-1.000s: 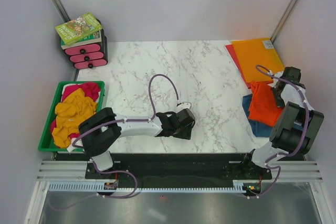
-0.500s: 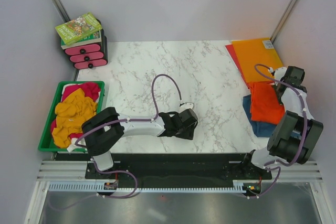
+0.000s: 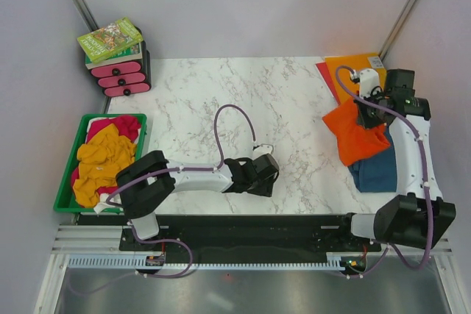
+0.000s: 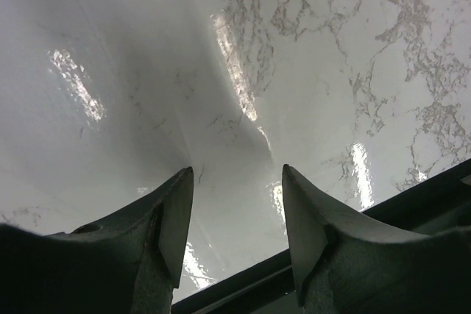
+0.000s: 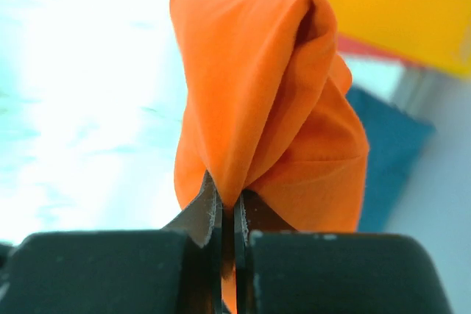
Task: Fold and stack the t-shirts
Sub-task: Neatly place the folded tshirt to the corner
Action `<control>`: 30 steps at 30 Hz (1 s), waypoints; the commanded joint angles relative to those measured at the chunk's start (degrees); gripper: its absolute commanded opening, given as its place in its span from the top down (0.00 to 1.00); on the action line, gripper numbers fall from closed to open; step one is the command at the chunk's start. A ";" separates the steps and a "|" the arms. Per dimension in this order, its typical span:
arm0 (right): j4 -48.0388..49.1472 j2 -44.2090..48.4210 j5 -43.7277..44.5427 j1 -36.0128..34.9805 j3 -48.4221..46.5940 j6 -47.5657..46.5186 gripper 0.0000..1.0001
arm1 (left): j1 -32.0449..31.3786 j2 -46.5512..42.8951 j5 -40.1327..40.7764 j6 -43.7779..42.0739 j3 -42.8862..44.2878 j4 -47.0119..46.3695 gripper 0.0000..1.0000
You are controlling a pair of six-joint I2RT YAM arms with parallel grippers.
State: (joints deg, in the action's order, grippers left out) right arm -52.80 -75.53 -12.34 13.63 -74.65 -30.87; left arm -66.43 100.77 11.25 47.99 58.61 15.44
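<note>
Orange t-shirt (image 3: 357, 136) hangs bunched from the right gripper (image 5: 228, 208), whose jaws are pinched tight on a fold of it. It sits at the right side of the table (image 3: 221, 93), overlapping the teal-blue t-shirt (image 3: 377, 172) lying there. Right arm stretches far along the right edge, wrist turned inward. Left arm lies low along the near edge, left gripper (image 4: 237, 170) close over bare marble, jaws apart, holding nothing. Cover print on the book (image 3: 110, 38) and the corner sticker on the orange folder (image 3: 352, 70) are too small to read.

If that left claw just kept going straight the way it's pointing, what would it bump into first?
Most likely the bare marble table: the left gripper, jaws open, aims at it with nothing between, though the distance is hard to judge.
</note>
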 commanded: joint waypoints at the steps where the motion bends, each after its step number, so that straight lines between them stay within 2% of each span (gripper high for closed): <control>1: -7.84 2.05 -9.54 -5.36 -11.62 8.54 1.00 | -0.45 -3.39 2.82 2.29 -1.39 1.70 0.41; 5: -11.18 1.26 -6.57 -6.86 -15.26 8.03 1.00 | -0.63 -3.83 2.47 2.64 -1.92 1.96 0.41; 16: -13.12 4.95 5.65 -6.86 -13.07 -1.56 1.00 | -1.42 -3.48 2.29 2.46 -1.39 1.87 0.42; 30: -8.29 8.37 10.84 -6.86 -2.26 0.02 1.00 | -1.59 -4.80 2.91 2.64 -3.50 1.87 0.41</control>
State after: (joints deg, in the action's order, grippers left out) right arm -64.66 -70.13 -4.19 6.74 -78.70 -31.09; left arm -67.42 98.39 12.08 48.82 56.25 17.43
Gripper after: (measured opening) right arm 0.034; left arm 0.586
